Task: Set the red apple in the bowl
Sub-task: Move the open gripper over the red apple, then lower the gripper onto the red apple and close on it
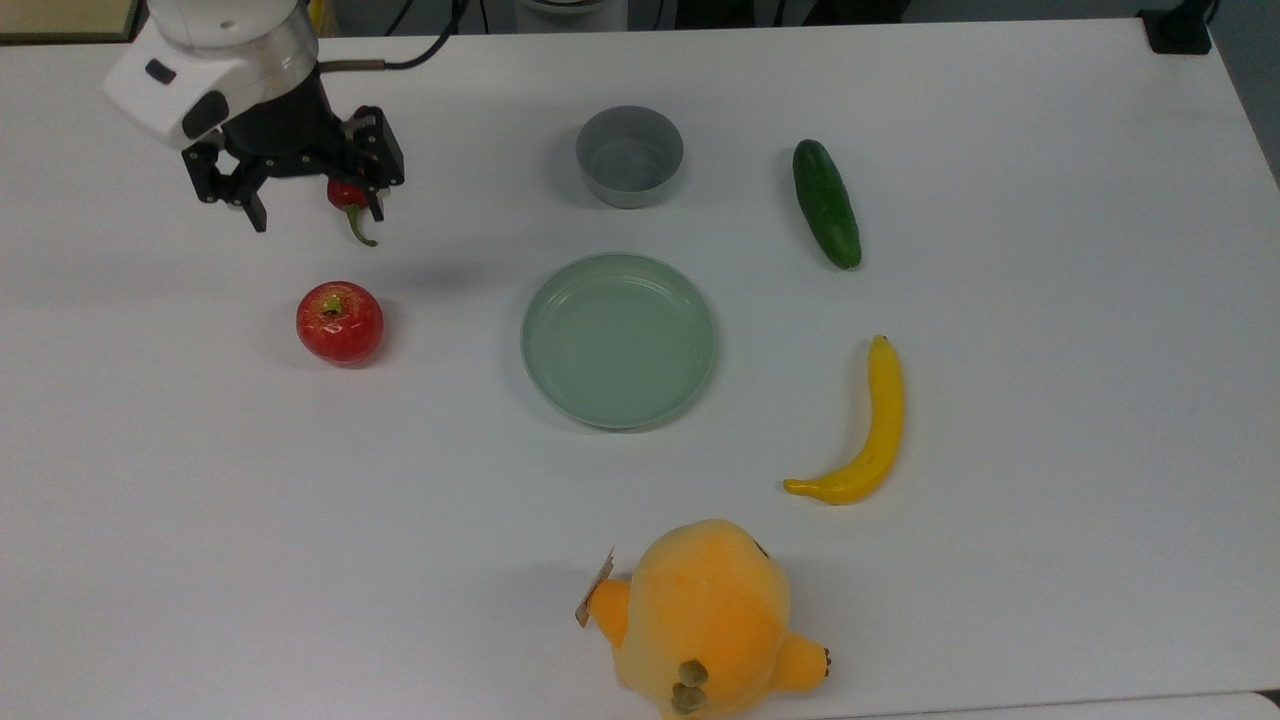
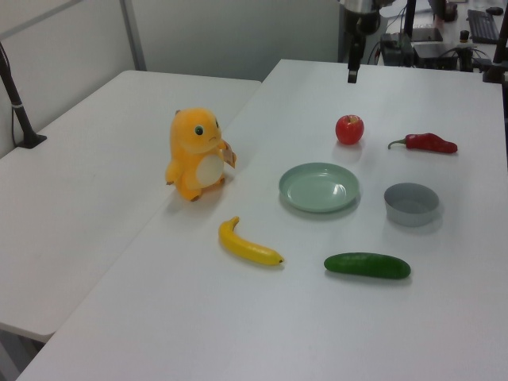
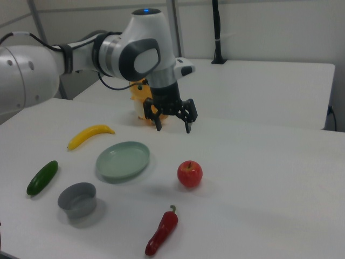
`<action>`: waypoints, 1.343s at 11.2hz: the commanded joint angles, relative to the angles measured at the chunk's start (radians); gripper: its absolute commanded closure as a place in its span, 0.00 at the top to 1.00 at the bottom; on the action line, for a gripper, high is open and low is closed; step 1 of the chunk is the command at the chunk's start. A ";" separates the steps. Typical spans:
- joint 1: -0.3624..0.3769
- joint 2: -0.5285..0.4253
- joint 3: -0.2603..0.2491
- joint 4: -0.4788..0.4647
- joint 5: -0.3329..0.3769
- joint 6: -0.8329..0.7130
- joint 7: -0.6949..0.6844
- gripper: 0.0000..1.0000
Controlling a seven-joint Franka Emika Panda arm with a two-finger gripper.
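We are looking at the red apple, which is sitting on the bare white bench, stem dimple up, untouched and with nothing around it. In the top view it is lying well to the left of the pale green plate, and the bowl is standing empty beyond the plate, well apart from the apple. So nothing of the task is done yet: the apple is not grasped, not lifted, and the bowl is holding nothing.

The gripper is hanging above the bench with its fingers spread wide and gripping nothing. In the top view it is partly covering the chili pepper, and the apple is lying below it in that picture. In the right view it is hovering above the apple's level and further back on the bench, though we are finding its exact height hard to judge from these angles.

What we are judging to remain is the whole job: bringing the open fingers over the apple, lowering around it, closing, lifting, carrying it across to the bowl and letting go.

The cucumber, the banana and the orange plush toy are lying well clear of the path between apple and bowl.
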 commanded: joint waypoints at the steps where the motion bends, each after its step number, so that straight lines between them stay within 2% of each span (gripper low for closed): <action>1: -0.009 0.057 -0.009 0.016 0.034 0.070 -0.033 1.00; 7: -0.019 0.123 -0.009 -0.039 0.019 0.151 -0.066 1.00; 9: -0.018 0.123 -0.009 -0.086 0.014 0.212 -0.066 1.00; 15: -0.018 0.149 -0.009 -0.144 -0.021 0.271 -0.062 1.00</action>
